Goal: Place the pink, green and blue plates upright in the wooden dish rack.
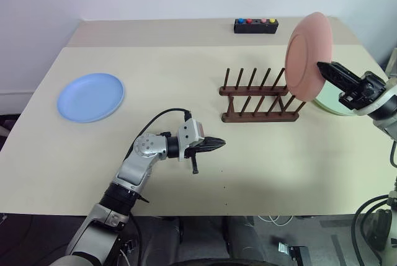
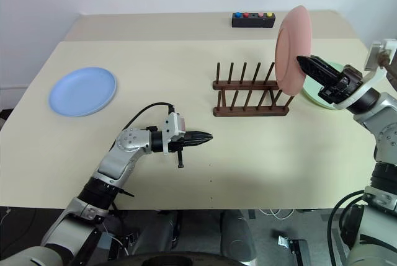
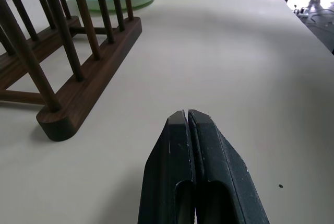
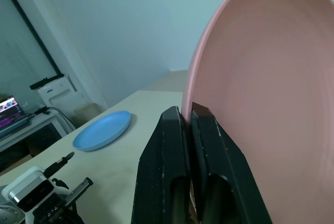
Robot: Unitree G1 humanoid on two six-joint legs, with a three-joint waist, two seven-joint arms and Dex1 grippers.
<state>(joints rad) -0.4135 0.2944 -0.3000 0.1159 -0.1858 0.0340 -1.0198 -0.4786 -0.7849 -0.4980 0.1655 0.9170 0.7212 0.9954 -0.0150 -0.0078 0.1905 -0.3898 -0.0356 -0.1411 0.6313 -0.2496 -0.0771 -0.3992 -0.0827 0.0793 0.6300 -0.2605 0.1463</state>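
- So far: pink plate (image 1: pixel 308 56) upright at the right end of the wooden dish rack (image 1: pixel 257 97), rim pinched between the right gripper (image 1: pixel 325 69) fingers; seated or not, cannot tell.
- Left gripper (image 1: pixel 218 142) clenched on nothing, low over the table (image 1: pixel 186 67) in front of the rack.
- Left to do: green plate (image 2: pixel 322 92) flat just right of the pink one; blue plate (image 1: pixel 91 97) flat, well apart at far left.
- No plate visibly released into a slot yet.

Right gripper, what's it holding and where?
The right gripper pinches the pink plate by its rim, upright at the dish rack's right end.
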